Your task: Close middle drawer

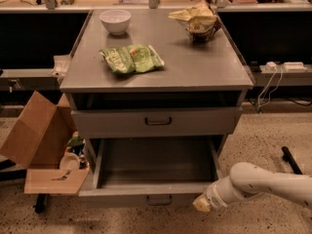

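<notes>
While wide open, middle drawer (155, 165), front corner just beside gripper (201, 204), grip state unclear.

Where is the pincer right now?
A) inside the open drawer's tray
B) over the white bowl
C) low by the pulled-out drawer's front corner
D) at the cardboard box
C: the pincer sits low beside the front corner of the middle drawer, outside its tray.

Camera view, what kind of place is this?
Likely a lab or workshop: grey metal drawer cabinet, cabled workbench behind, power strip. The tool is beside the open middle drawer, at its front corner.
</notes>
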Tool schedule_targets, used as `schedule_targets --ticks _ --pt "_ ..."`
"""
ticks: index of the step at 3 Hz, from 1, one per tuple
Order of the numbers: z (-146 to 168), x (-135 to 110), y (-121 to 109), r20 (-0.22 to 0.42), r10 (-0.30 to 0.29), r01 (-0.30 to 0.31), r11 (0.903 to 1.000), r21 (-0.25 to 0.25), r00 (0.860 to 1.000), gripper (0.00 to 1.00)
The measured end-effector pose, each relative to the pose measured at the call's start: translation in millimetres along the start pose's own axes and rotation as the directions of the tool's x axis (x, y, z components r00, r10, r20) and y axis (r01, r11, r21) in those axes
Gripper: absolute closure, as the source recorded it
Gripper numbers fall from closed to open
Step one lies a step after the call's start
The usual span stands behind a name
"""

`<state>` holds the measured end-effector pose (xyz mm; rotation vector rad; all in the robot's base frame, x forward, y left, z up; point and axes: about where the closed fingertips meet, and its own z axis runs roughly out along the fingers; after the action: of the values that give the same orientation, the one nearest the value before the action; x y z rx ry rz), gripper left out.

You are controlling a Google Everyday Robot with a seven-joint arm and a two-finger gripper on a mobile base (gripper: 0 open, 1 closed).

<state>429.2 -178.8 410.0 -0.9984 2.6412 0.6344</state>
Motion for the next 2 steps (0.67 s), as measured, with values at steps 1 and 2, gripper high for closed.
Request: schedule_targets --ticks 1,2 --pt "4.6 -13.3 -6.3 0.03 -0.003 0.003 1.0 -0.003 1.0 1.0" --pt "5.0 -13.5 -6.5 0.031 -0.003 0.003 1.0 -0.003 1.0 1.0"
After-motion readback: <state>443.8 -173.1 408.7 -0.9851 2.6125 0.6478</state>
